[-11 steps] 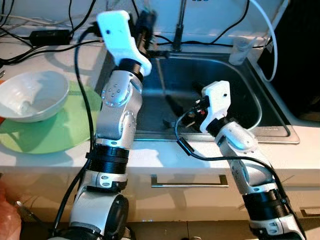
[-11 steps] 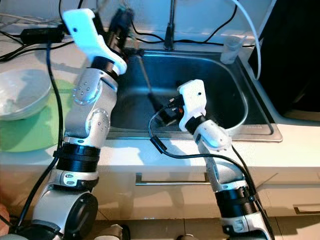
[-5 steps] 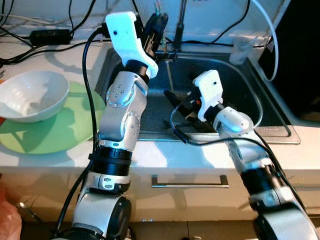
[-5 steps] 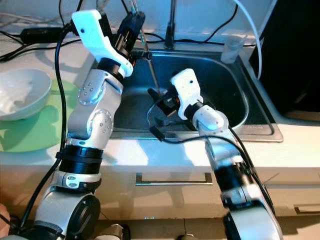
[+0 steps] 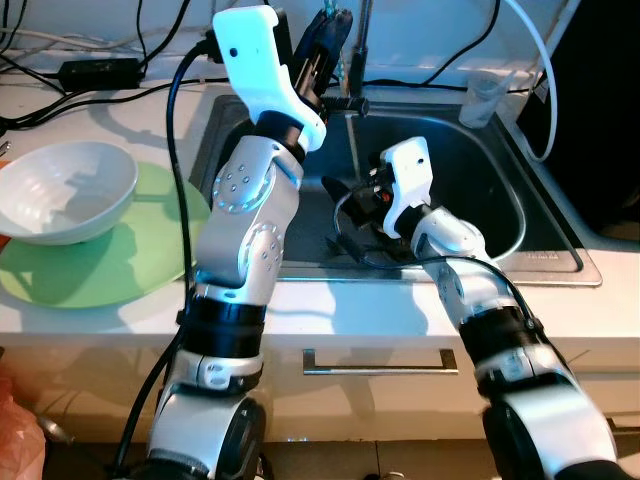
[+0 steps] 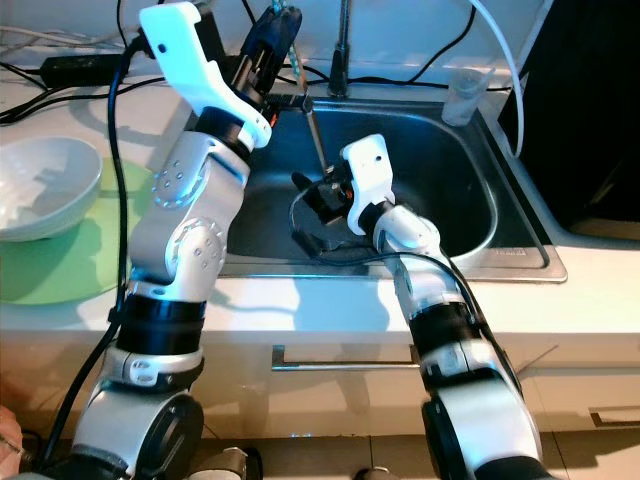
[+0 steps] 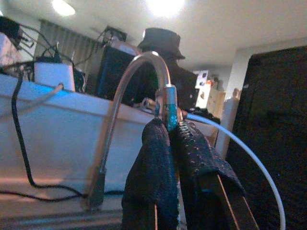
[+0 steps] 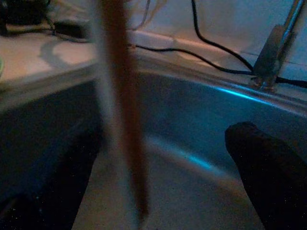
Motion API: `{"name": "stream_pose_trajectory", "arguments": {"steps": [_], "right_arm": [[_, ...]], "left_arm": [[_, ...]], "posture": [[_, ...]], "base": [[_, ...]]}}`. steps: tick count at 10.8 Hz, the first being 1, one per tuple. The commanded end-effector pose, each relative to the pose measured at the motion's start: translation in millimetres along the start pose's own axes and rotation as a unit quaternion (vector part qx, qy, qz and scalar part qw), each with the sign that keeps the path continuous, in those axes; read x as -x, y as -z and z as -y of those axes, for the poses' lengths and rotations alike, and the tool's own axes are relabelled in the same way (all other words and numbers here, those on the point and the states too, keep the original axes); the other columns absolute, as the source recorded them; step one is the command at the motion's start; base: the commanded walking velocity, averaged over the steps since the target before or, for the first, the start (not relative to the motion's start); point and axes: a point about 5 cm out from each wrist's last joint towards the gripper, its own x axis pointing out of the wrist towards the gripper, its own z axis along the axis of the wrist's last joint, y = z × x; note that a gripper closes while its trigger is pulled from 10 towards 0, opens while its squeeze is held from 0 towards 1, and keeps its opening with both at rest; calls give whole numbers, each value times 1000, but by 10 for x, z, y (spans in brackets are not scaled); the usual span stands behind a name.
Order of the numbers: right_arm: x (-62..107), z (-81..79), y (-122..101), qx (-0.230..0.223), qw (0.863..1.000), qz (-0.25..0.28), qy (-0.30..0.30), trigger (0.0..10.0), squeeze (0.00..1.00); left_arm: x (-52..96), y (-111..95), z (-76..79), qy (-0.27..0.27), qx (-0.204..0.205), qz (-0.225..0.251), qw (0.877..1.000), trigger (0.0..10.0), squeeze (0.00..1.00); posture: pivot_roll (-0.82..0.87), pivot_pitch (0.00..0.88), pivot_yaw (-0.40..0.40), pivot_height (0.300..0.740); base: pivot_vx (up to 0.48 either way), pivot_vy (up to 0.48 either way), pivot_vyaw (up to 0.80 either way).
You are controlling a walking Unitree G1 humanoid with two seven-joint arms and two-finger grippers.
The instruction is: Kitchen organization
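"On the far left of the worktop, what sits there?"

"A glossy white bowl (image 5: 65,190), round and deep, on a flat green mat (image 5: 110,265). The worktop is pale stone, with black cables trailing along the wall behind."

"And your left end effector (image 5: 335,40)?"

"Raised beside the curved metal faucet (image 7: 139,72), its textured black fingers pinched narrow on the top of a thin stick (image 5: 352,145). The stick hangs down over the brushed steel sink (image 5: 480,190). Its gripped end looks teal and silvery, and I cannot tell what it is made of."

"The right one?"

"My right end effector (image 5: 348,212) is low over the basin, fingers spread wide, with the stick's lower end between them. Up close the stick is a brown blur, its tip lost in shadow."

"Farther right?"

"A clear plastic cup (image 5: 482,98) at the sink's back corner, beside a white hose (image 5: 540,60)."
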Motion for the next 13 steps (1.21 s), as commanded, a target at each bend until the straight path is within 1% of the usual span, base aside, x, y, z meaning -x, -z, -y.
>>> {"name": "stream_pose_trajectory", "arguments": {"steps": [1, 4, 5, 6, 11, 13], "right_arm": [[-27, 18, -74, -3, 1000, 18, -3, 10000, 0], [-66, 13, -94, 8, 1000, 24, -6, 10000, 0], [-73, 10, -97, 4, 1000, 26, -8, 10000, 0], [-78, -5, -89, 4, 1000, 28, -14, 0, 0], [-83, 0, -96, 8, 999, 35, -15, 0, 0], [-82, -14, -83, 10, 999, 35, -17, 0, 0]], "left_arm": [[6, 6, 79, 21, 6, -5, 1000, 4235, 0], [96, 67, 160, 27, 19, -23, 999, 4039, 0], [123, 86, 167, 28, 20, -28, 999, 4039, 0], [148, 103, 178, 27, 23, -33, 999, 4000, 0], [258, 163, 244, 31, 32, -53, 998, 3961, 0], [284, 186, 227, 28, 24, -60, 998, 4235, 0]], "posture": [[4, 91, 6, 740], [2, 99, -2, 740], [3, 100, -4, 740], [4, 102, -8, 740], [11, 107, -16, 740], [8, 108, -19, 740]], "base": [[0, 0, 0], [0, 0, 0], [0, 0, 0], [0, 0, 0], [0, 0, 0], [0, 0, 0]]}}
